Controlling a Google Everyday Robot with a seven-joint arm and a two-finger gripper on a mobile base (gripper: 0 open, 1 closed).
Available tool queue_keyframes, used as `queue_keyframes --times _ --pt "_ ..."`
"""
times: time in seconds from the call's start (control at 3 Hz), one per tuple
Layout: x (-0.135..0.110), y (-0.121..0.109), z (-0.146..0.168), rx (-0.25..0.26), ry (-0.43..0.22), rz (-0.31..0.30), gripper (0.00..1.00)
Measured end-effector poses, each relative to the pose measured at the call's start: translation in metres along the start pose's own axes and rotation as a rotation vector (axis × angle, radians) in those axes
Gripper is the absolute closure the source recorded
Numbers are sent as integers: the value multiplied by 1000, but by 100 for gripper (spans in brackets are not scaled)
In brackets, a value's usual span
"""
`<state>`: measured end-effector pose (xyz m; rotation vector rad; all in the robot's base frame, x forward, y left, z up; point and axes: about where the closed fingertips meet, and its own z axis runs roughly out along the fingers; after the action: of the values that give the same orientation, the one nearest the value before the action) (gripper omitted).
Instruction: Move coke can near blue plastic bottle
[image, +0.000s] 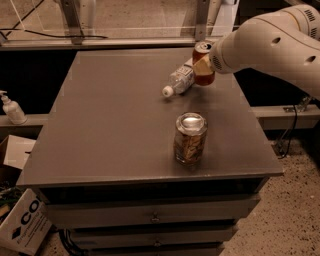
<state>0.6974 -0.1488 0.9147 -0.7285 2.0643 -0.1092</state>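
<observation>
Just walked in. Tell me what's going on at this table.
The robot's white arm reaches in from the right, its pincer at the coke can at the table's far right side. The can is right next to the blue plastic bottle, which lies on its side. A glass jar stands alone nearer the front.

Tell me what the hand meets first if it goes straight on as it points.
The hand, shut on the coke can, points toward the picture's left. First in that line is probably the blue plastic bottle lying just beside the can, though depth is unclear.
</observation>
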Motion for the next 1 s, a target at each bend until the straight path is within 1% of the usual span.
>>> queue_keyframes --times 0.67,1.0 --pt "4 19 22 -109 40 -23 100" --pt "7 23 28 -141 59 -18 82"
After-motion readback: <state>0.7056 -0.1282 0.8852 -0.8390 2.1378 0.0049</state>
